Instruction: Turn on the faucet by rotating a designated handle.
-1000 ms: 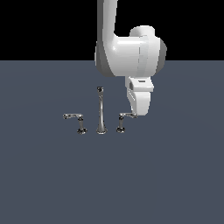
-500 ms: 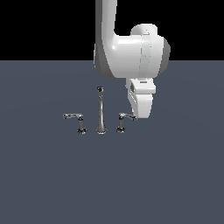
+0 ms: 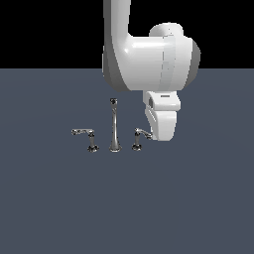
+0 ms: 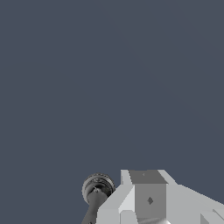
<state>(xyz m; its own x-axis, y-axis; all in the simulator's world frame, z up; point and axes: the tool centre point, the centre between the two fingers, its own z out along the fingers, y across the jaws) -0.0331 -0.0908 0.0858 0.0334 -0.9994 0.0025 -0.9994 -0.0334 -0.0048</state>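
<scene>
**Gripper down beside the right-hand lever**

The glossy white Panda arm [image 3: 149, 59] bends over the flat slate-grey floor [image 3: 198, 198], and its blocky, faceted gripper [image 3: 162, 135] hangs low at the exterior view's right of the faucet [image 3: 114, 126]. That faucet is a small chrome three-piece set: a tall, thin tapered spout in the middle and a short lever on a dark-based post on each side. The handle [image 3: 140, 136] is the lever on the exterior view's right, a stubby post with a slim shiny arm reaching toward the gripper; its tip meets the gripper's white shell (contact or mere overlap, I cannot tell). The mirror-image lever [image 3: 85, 136] stands well apart from the gripper. In the wrist view, a round ribbed dark base [image 4: 97, 189] sits just beside the pale angular gripper body. The fingertips are hidden, so I cannot tell whether the jaws are spread or closed.
</scene>
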